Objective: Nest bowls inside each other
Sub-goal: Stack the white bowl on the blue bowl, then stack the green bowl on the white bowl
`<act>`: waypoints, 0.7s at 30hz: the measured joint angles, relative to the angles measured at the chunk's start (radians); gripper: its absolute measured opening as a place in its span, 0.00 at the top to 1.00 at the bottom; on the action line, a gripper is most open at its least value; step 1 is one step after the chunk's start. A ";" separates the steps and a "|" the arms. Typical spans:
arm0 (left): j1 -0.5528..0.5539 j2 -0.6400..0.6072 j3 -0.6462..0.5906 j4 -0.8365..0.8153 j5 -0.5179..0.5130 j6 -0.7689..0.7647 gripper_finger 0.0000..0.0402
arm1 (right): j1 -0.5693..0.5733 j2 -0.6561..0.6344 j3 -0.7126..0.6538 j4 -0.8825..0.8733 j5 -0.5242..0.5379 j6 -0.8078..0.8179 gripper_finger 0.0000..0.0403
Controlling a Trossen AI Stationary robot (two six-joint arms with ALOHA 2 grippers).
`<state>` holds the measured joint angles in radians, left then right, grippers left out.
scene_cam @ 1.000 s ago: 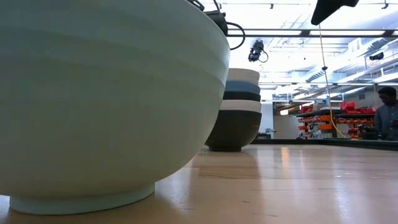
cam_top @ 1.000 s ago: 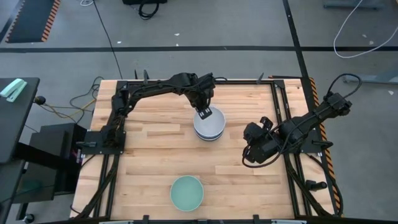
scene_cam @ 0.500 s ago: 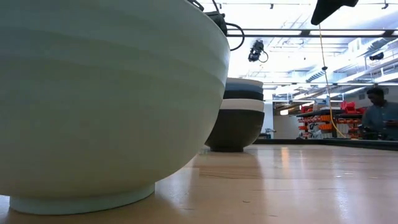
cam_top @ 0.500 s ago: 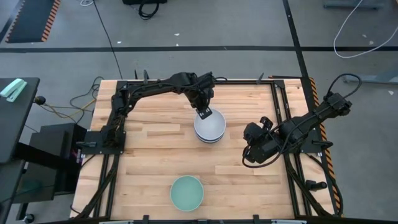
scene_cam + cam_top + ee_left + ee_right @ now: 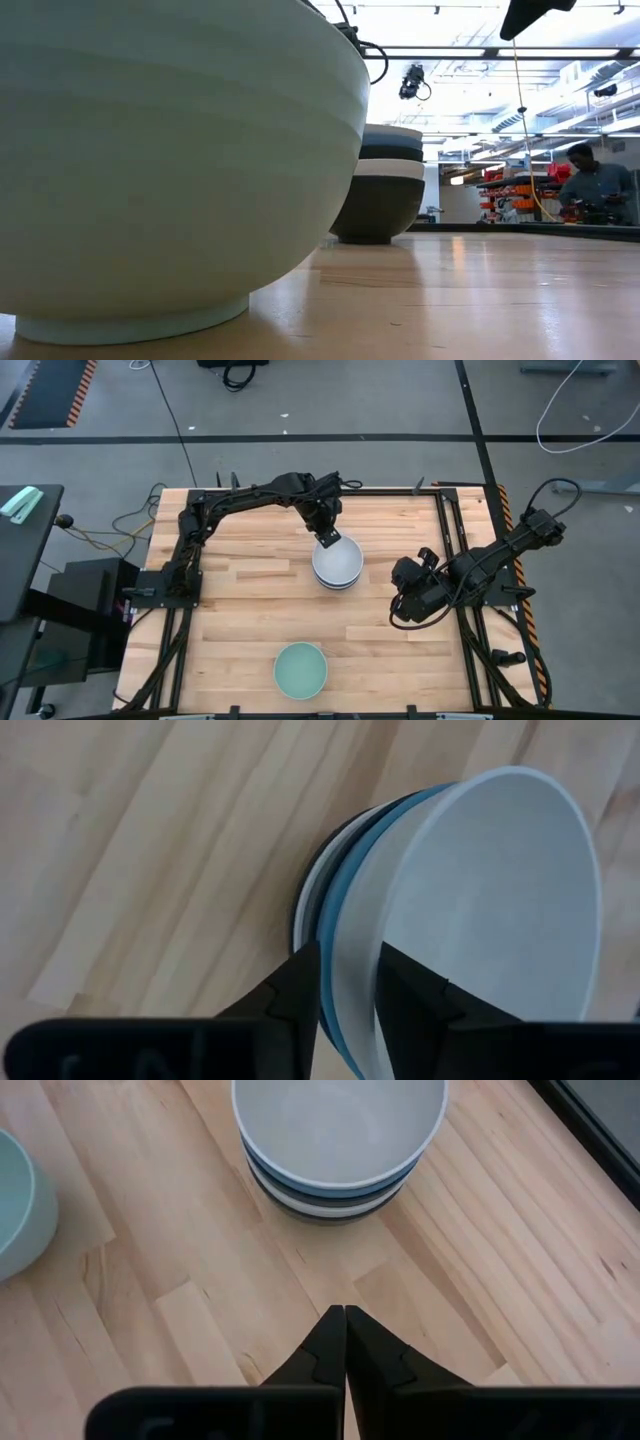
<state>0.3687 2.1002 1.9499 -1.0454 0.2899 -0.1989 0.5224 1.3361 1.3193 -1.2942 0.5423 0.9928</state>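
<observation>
A stack of several nested bowls (image 5: 337, 563) stands mid-table on the foot of its black bottom bowl (image 5: 378, 210). The top bowl is white (image 5: 490, 900), with a blue rim (image 5: 352, 840) just under it. My left gripper (image 5: 325, 540) is over the stack's far-left rim, slightly open, one finger inside the white bowl and one outside (image 5: 350, 985). The pale mint bowl (image 5: 301, 670) sits alone on its foot near the near edge (image 5: 150, 150). My right gripper (image 5: 400, 595) waits shut to the right of the stack (image 5: 345, 1345). My left gripper comes from above, pointing down, astride the white bowl's far-left rim (image 5: 358, 955): one finger (image 5: 405, 995) inside the bowl, the other (image 5: 298, 990) outside the stack. I cannot tell whether either finger touches the wall. The bowl sits level, nested in the stack.
Bare wooden table (image 5: 240, 610) lies left of the stack and between the stack and the mint bowl. Dark metal rails (image 5: 465, 560) frame the table's sides. In the low view a person (image 5: 595, 185) stands in the room far behind the table.
The top white bowl, standing higher on the stack a second ago, has sunk down into the stack and sits lower and level. My left gripper has opened slightly. The person in the background has moved.
</observation>
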 joint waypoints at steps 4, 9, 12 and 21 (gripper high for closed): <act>0.012 -0.010 0.000 -0.006 0.019 0.000 0.73 | 0.000 0.000 0.000 0.000 0.000 0.000 0.98; 0.028 -0.027 0.000 -0.031 0.017 -0.007 0.73 | 0.000 0.000 0.000 0.000 0.000 0.000 0.98; 0.033 -0.040 0.000 -0.047 0.012 -0.008 0.73 | 0.000 0.000 0.000 0.000 0.000 0.000 0.97; 0.032 -0.108 0.000 -0.083 -0.001 -0.027 0.70 | 0.000 0.000 0.000 0.000 0.000 0.000 0.97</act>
<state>0.4009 1.9926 1.9503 -1.1287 0.2885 -0.2257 0.5224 1.3357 1.3193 -1.2938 0.5420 0.9931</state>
